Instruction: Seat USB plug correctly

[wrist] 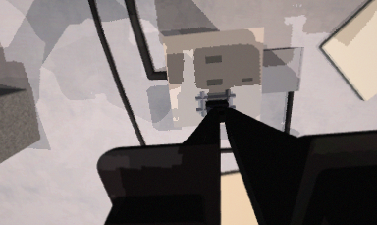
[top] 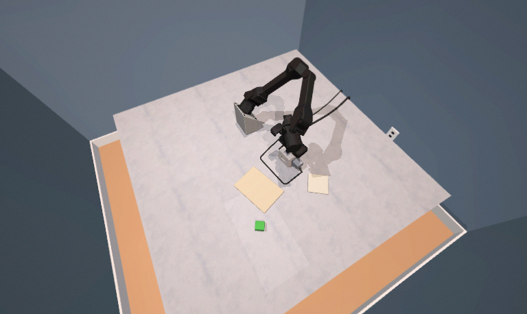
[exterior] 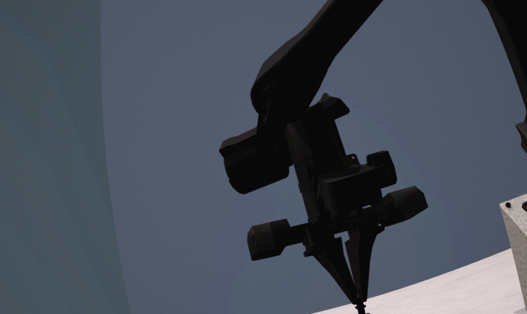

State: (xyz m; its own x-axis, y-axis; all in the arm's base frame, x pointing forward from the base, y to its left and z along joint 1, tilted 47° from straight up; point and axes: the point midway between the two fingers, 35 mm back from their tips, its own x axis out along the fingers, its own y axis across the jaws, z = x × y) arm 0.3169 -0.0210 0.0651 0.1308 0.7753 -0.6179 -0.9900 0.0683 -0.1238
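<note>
The power cube (top: 286,159) (wrist: 185,109) is a pale beige block under the gripper, partly in shadow. Its top shows two dark slots in a column and a smaller one to their right in the wrist view. My gripper (exterior: 361,300) (wrist: 220,114) is shut on the USB plug (exterior: 360,308) (wrist: 216,104). The plug shows as a small dark body with grey bars around it, over the lower part of the cube's top in the wrist view. The slots show beyond it. Its lower end and its height above the cube are hidden, as is which way round it is.
A black cable (top: 274,173) (wrist: 111,66) loops around the cube. A translucent grey block (wrist: 283,78) adjoins the cube. A large cream board (top: 259,189), a small cream board (top: 318,184) and a green block (top: 259,225) lie nearby. A grey wedge (top: 246,123) stands by the arm's base.
</note>
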